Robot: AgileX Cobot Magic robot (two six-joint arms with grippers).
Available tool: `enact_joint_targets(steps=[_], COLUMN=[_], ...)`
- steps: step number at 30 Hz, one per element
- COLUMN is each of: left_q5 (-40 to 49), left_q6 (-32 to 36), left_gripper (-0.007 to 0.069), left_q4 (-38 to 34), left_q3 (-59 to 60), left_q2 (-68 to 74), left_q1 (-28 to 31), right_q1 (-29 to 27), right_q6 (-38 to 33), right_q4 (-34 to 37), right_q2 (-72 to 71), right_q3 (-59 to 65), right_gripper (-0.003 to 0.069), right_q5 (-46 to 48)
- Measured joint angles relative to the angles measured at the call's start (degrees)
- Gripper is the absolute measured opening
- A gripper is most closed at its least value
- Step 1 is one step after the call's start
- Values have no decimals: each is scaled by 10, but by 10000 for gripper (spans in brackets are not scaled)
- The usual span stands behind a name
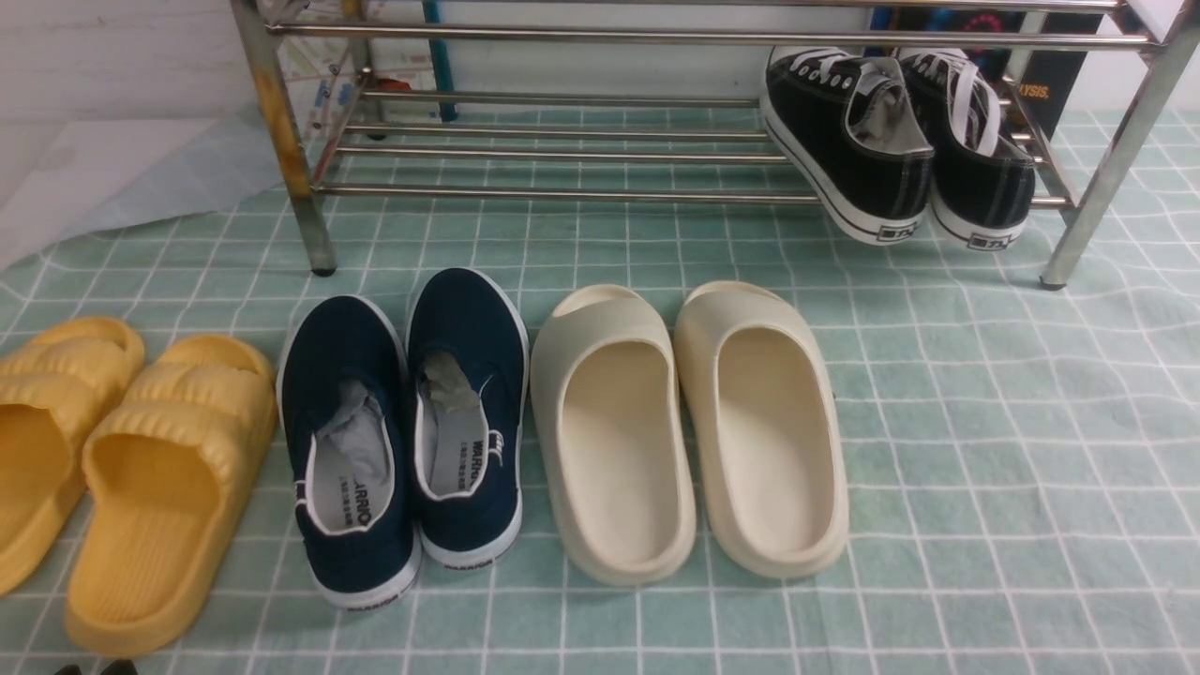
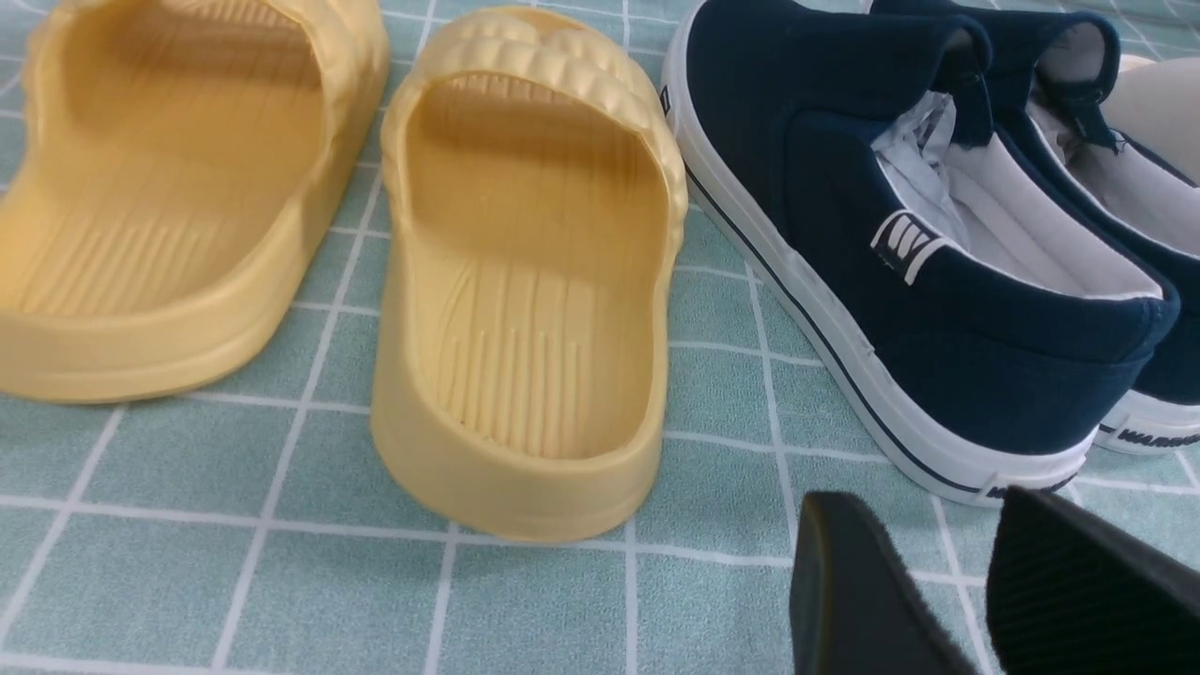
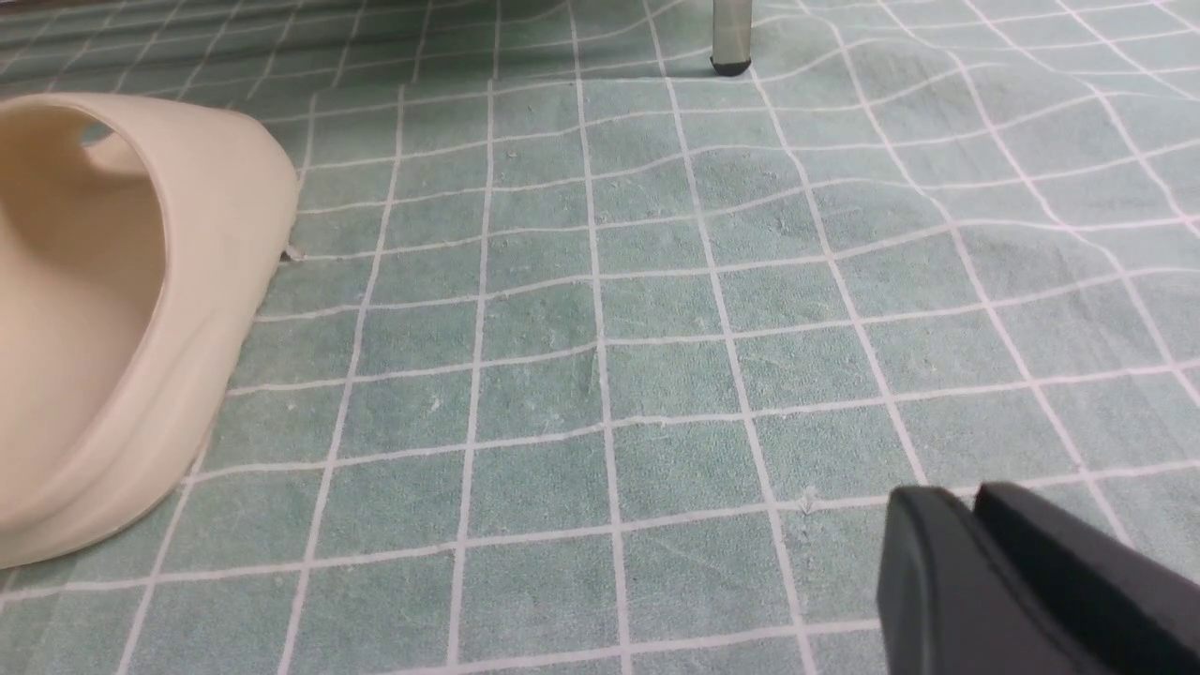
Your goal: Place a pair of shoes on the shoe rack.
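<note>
Sitting on the lower rails at the right end of the shoe rack [image 1: 581,155], the pair of shoes [image 1: 895,141] is side by side, touching, heels toward the camera and overhanging the front rail, tilted heel-down. Both grippers are well apart from the pair, down at the near edge of the scene. Left gripper [image 2: 975,525] hovers over the green checked cloth [image 1: 984,422], jaws apart with a clear gap, nothing between them; just ahead of its fingertips is the heel of the nearer navy slip-on [image 2: 900,281], and further off to one side the yellow slides [image 2: 525,281] lie side by side. Right gripper [image 3: 970,502] is low over bare cloth, jaws together or nearly so: only a thin seam shows between the pads, nothing held. Ahead of it and off to one side is a cream slide [image 3: 122,309], not touching; well ahead of it stands a rack leg foot [image 3: 729,37] on the cloth. Front view shows yellow slides, navy slip-ons and cream slides [image 1: 694,431] in a row in front of the rack, all on the cloth. Rack's left front leg [image 1: 286,141] carries a yellow stain.
</note>
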Motion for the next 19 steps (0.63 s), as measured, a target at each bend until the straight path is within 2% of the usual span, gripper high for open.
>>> enact_joint_targets(steps=[19], left_q5=[0], left_q6=[0], left_gripper=[238], left_q4=[0], left_q3=[0], left_q2=[0], left_q1=[0], right_q1=[0], right_q6=[0], right_q4=[0], right_q2=[0], right_q3=[0], right_gripper=[111], right_q5=[0])
